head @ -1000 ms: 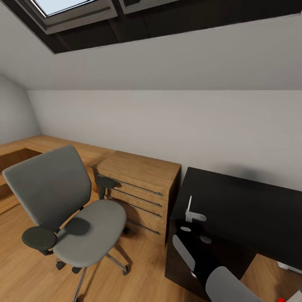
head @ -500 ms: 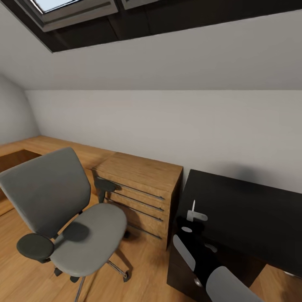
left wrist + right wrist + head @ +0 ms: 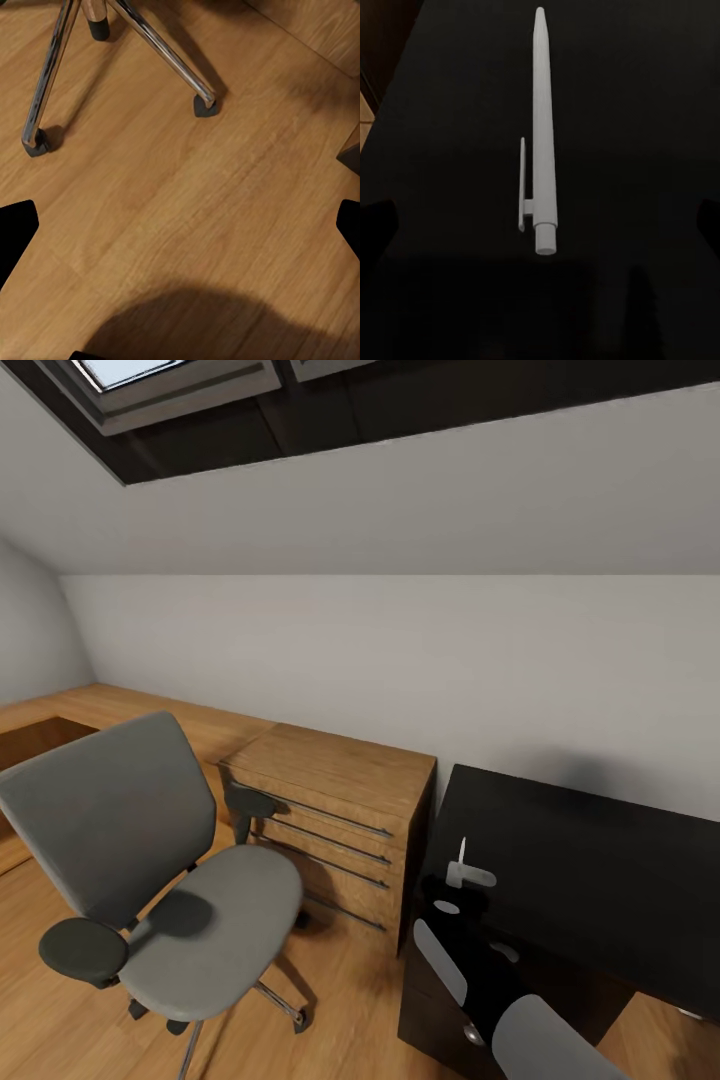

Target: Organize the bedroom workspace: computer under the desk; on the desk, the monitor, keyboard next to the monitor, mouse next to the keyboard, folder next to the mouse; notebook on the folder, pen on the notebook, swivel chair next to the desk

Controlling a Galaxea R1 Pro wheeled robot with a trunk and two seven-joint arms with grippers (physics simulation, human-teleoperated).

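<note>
Silvery-white pen flat on the black desk, centred between the wide-open, empty right gripper fingers.

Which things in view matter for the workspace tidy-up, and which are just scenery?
Job items:
swivel chair, seat bare
desk, black top
pen, in front of the right gripper, over the desk top

Just there:
light-wood drawer chest
skylight
wood floor

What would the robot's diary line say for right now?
right gripper: open, aimed at pen on desk | left gripper: open, over floor near chair
</note>
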